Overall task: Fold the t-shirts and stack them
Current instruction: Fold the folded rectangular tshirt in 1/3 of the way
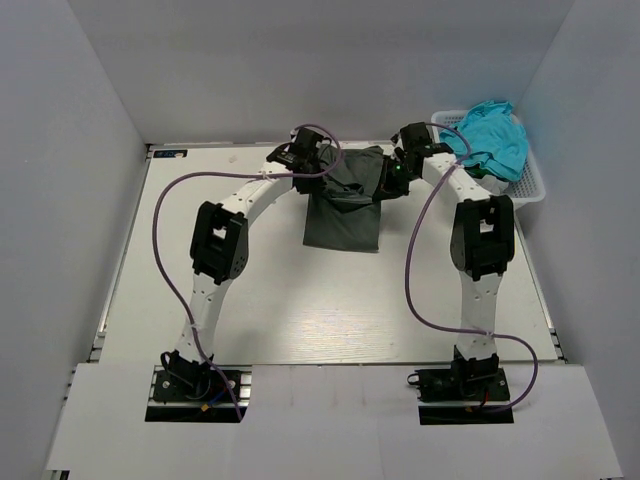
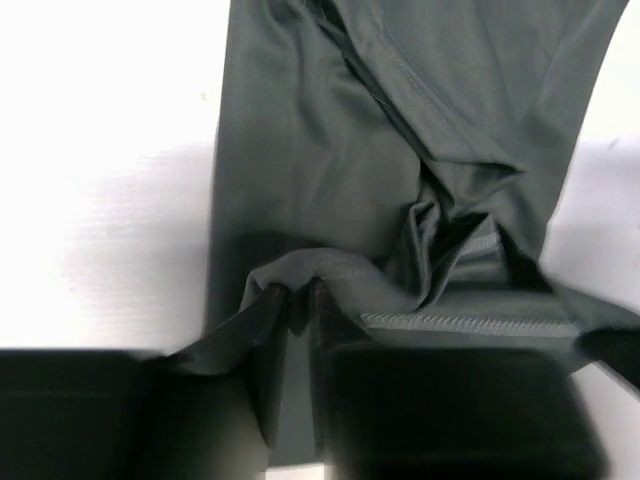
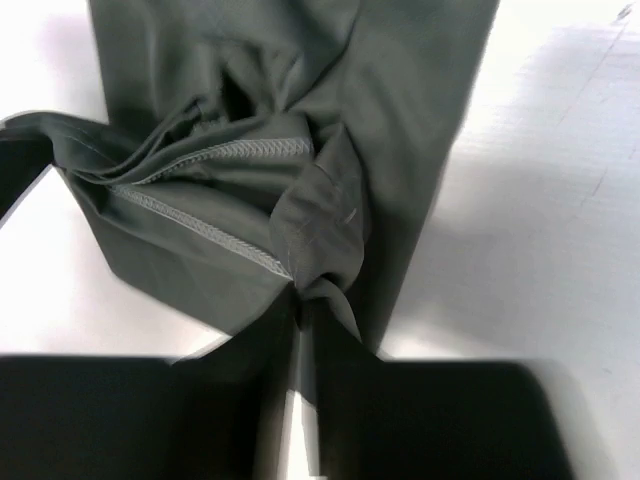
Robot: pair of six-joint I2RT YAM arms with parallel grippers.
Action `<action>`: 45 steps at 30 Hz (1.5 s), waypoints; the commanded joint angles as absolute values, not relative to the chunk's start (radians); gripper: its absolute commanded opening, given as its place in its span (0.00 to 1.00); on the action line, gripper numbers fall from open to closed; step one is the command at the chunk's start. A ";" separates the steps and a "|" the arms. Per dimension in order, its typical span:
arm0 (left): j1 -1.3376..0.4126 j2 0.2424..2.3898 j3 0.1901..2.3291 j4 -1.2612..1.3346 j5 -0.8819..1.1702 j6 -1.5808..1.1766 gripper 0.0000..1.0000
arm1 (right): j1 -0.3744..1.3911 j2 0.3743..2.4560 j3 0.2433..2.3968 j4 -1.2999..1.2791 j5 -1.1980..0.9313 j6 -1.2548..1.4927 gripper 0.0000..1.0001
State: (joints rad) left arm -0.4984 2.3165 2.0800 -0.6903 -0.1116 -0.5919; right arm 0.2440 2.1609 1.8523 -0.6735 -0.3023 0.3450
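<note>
Dark tee (image 1: 343, 215), seemingly limp, light cloth, lies mid-table (image 1: 300, 320) toward the far edge. The right gripper (image 3: 303, 295) clamps its bunched hem. The left gripper (image 2: 297, 300) straddles a hem fold, grip unclear. Likely best held at hem corners.

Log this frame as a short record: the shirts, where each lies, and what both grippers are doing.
grey tee: on the table, partly folded into a narrow strip, far end bunched
turquoise tee: heaped in the basket, far right corner
left gripper: pinching a fold at the grey tee's far end
right gripper: shut on another fold of that same end
stack: none yet
</note>
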 commanded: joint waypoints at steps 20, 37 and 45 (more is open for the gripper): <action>-0.457 1.904 1.583 -0.669 -0.066 -0.548 1.00 | 0.307 1.888 1.529 -0.387 -0.494 0.238 0.90; -0.437 1.390 1.031 -0.758 -0.078 -0.623 1.00 | 0.448 2.367 2.002 -0.382 -0.499 0.252 0.90; -0.446 1.370 1.011 -0.733 -0.032 -0.623 1.00 | 0.425 2.433 2.086 -0.106 -0.332 0.400 0.90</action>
